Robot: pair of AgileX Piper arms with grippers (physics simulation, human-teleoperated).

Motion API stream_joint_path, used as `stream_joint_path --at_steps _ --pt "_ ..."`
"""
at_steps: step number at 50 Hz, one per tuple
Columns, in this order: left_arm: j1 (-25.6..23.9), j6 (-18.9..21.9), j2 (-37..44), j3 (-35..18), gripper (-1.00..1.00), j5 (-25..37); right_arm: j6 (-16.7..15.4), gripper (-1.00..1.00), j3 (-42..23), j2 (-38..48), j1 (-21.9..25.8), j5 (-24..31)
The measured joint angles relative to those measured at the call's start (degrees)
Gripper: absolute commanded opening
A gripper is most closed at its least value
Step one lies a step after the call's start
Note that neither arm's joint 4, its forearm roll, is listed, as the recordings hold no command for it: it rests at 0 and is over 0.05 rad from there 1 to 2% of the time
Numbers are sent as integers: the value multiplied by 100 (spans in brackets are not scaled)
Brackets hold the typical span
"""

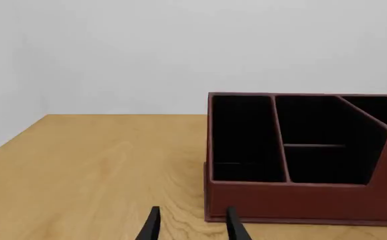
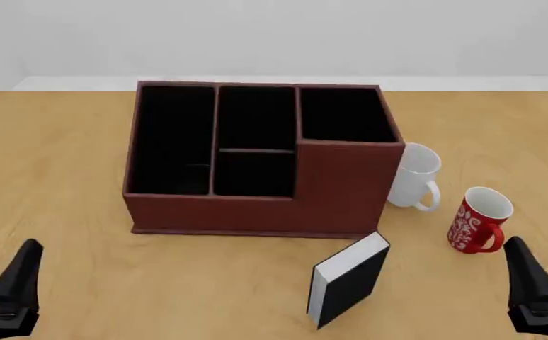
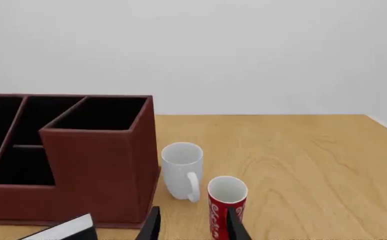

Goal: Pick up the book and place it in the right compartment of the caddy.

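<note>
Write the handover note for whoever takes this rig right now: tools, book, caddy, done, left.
Left tool: open, holding nothing, near the table's front left.
Right tool: open, holding nothing, front right, behind the red mug.
Book: upright on the table just in front of the caddy, untouched.
Right compartment: nothing visible inside.
White mug stands against the caddy's right wall.
Done: nothing.
Left: grasp, lift, place the book.

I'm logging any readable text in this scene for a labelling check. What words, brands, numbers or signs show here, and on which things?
Nothing here can be read as text.
Red mug: white curly markings on its side, too small and blurred to read as letters.
White mug: plain, no print.
Book: plain black cover, white page edges, no title visible.
Caddy: plain reddish-brown walls, no label.
</note>
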Motion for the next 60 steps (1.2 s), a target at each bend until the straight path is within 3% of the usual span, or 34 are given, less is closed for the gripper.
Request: stream_joint_path --at_steps 20,29,42,60 --pt "0 0 22 -13 100 -5 -250 100 -401 528 425 270" --pt "0 0 24 -14 100 -6 -654 100 -877 1135 761 397" --pt "0 0 25 -15 100 -6 -1799 100 -1604 1865 1294 834" --pt "0 0 25 -15 100 -6 -3634 100 -2468 2938 2340 1780"
